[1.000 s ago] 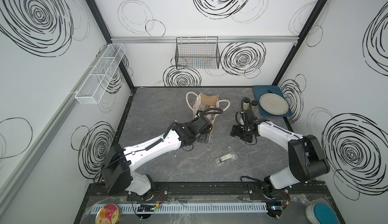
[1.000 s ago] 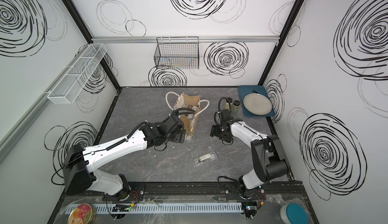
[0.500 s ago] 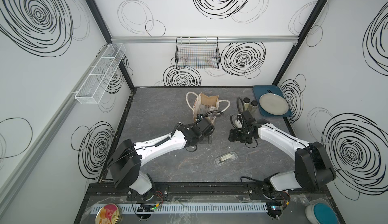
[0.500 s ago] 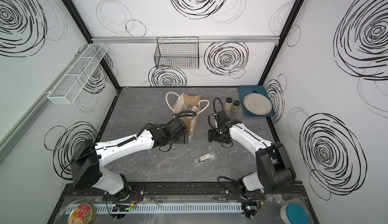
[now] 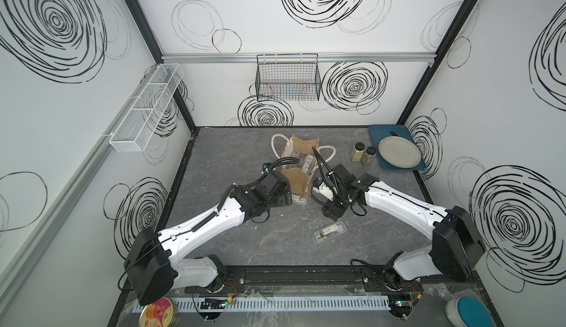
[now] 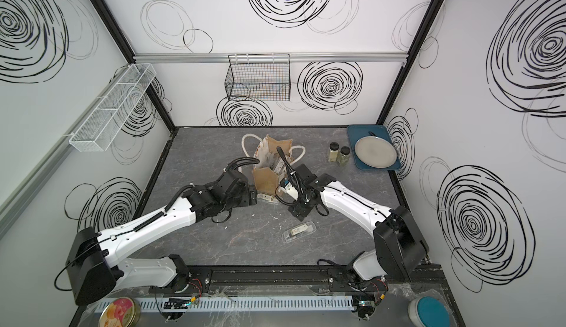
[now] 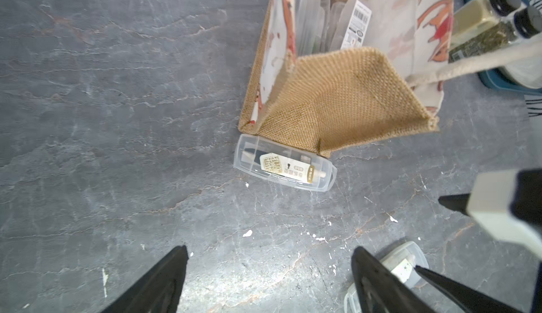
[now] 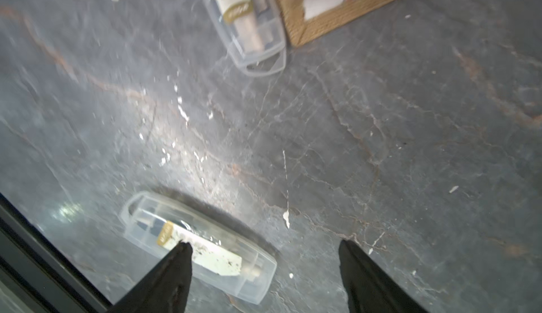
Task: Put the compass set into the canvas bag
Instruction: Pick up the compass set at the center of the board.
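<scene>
The canvas bag [image 5: 298, 181] stands at mid-table, white rope handles splayed, with several clear cases inside [image 7: 337, 18]. One compass set [image 7: 284, 166], a clear case with a gold label, lies flat against the bag's near bottom edge. A second compass set [image 5: 329, 232] lies loose nearer the front. My left gripper [image 7: 269, 253] is open and empty, short of the case by the bag. My right gripper [image 8: 264, 247] is open above the table beside the loose case [image 8: 199, 247]; one fingertip overlaps that case's label in the right wrist view.
Two spice jars [image 5: 363, 154] and a blue tray [image 5: 375, 132] with a grey plate stand at the back right. A black wire basket [image 5: 288, 79] hangs on the back wall and a white mesh shelf [image 5: 147, 108] on the left wall.
The right gripper has moved a little to the left, toward the bag's near corner. The left gripper has drawn back a little from the bag. Both stayed open.
</scene>
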Available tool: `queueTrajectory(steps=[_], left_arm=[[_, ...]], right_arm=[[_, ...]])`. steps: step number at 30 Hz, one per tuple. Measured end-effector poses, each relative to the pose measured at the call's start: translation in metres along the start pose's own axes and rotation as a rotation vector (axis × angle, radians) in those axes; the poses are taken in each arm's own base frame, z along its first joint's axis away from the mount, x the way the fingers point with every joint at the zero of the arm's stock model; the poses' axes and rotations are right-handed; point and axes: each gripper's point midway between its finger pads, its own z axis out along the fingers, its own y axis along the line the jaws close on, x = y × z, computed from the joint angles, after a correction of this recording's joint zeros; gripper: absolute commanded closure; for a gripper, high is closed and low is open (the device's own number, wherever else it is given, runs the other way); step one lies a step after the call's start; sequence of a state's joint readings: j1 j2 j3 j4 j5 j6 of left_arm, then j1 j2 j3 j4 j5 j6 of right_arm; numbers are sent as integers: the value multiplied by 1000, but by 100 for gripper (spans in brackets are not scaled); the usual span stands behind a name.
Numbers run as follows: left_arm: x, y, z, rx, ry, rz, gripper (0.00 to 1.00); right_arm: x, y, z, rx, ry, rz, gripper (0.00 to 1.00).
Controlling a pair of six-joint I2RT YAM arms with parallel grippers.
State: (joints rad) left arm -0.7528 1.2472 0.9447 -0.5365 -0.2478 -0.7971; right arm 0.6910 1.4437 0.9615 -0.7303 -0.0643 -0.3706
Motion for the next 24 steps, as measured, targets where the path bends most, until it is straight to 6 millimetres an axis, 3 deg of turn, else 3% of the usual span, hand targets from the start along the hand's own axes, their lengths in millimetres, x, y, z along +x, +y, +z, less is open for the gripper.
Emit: queueTrajectory(steps=[4, 8, 18, 24], left_arm=[[-2, 20, -5, -20, -17, -36, 9], [-2, 32, -7, -35, -21, -56, 9], [-2, 33, -6, -32, -14, -49, 9], [2, 35, -3, -37, 0, -48, 9]], right_arm=[[25, 15, 4, -28, 47, -171, 11], [30, 29, 1, -42, 19, -296, 9], [46, 45, 26, -93, 90, -422, 8], [49, 44, 43, -94, 114, -434, 8]])
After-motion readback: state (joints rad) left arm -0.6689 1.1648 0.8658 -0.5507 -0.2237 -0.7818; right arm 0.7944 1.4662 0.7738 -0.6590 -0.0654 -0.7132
